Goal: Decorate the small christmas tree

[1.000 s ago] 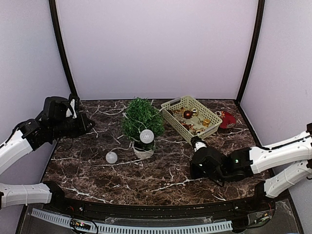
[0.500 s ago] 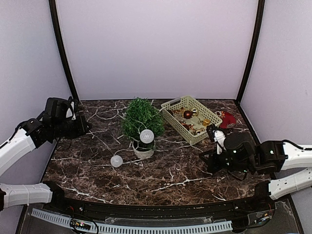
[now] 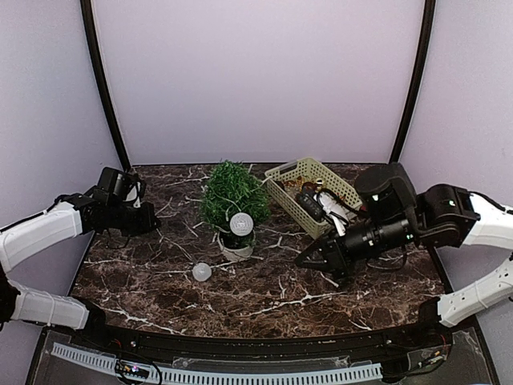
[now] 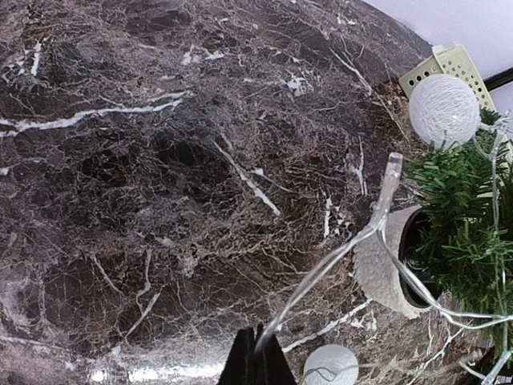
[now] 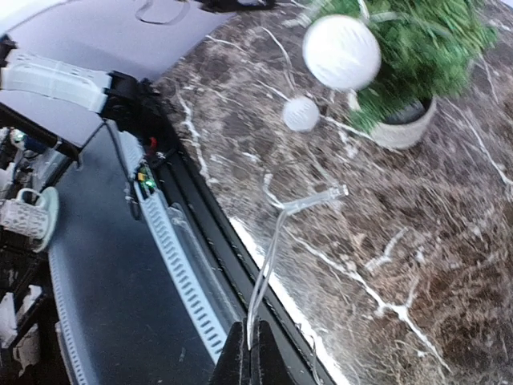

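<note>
The small christmas tree [image 3: 232, 195] stands mid-table in its round white pot [image 3: 237, 249]. A white ball [image 3: 241, 224] hangs on its front, and a second white ball [image 3: 202, 272] lies on the marble to the pot's near left. Both belong to a clear light string. My left gripper [image 3: 151, 216] is left of the tree, low over the table. In the left wrist view it [image 4: 258, 354] is shut on the clear wire [image 4: 337, 261], which runs to the pot [image 4: 383, 265]. My right gripper [image 3: 304, 260], right of the pot, is shut [image 5: 250, 343] on another stretch of wire [image 5: 268, 257].
A pale green basket [image 3: 287, 189] of ornaments sits behind and right of the tree, partly covered by my right arm [image 3: 401, 216]. The right wrist view shows the table's front edge and a white slotted cable channel [image 5: 172, 249] below it.
My right arm rose and swung left, now pointing down toward the pot. The left gripper shifted right and lower. The loose ball moved right and nearer along the table.
</note>
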`<action>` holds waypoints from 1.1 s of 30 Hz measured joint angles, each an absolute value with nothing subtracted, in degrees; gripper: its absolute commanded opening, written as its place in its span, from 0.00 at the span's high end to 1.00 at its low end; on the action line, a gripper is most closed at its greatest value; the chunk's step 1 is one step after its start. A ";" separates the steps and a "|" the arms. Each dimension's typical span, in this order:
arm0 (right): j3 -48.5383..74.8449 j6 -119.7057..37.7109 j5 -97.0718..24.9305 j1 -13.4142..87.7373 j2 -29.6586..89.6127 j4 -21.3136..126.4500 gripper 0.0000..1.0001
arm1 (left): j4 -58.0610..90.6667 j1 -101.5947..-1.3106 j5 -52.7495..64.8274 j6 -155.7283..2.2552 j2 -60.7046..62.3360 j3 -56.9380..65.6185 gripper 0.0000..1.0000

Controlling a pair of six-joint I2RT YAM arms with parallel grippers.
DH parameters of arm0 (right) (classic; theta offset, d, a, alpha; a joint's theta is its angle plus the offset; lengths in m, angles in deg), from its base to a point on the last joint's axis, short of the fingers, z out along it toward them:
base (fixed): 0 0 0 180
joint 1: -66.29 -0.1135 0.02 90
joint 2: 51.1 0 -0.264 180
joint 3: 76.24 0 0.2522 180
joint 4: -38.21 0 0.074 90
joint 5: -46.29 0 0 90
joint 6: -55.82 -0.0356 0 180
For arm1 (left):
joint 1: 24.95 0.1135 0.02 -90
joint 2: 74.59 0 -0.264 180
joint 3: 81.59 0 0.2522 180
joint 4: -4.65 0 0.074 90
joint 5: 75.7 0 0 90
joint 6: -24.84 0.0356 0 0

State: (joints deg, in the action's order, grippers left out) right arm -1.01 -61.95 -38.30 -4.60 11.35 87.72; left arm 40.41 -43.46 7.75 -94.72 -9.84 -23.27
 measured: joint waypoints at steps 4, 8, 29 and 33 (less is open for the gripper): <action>10.73 -59.15 -33.93 -4.84 14.78 88.29 1.00 | 38.72 -43.13 6.33 -92.23 -5.90 -23.23 1.00; 20.89 -56.33 -34.00 -4.84 17.52 87.09 1.00 | 36.43 -43.08 4.85 -90.00 -2.39 -23.21 1.00; 52.28 -45.17 -56.31 -4.41 36.38 83.24 1.00 | 37.02 -43.35 4.72 -79.42 -19.06 -19.80 0.07; 53.15 -44.95 -57.10 -4.15 36.88 83.79 1.00 | 35.25 -48.50 1.37 -78.89 -26.30 -19.60 0.10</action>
State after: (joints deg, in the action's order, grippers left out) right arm 53.15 -44.95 -57.10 -4.15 36.88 83.79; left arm 35.25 -48.50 1.37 -78.89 -26.30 -19.60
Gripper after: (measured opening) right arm 0.016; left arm 0.922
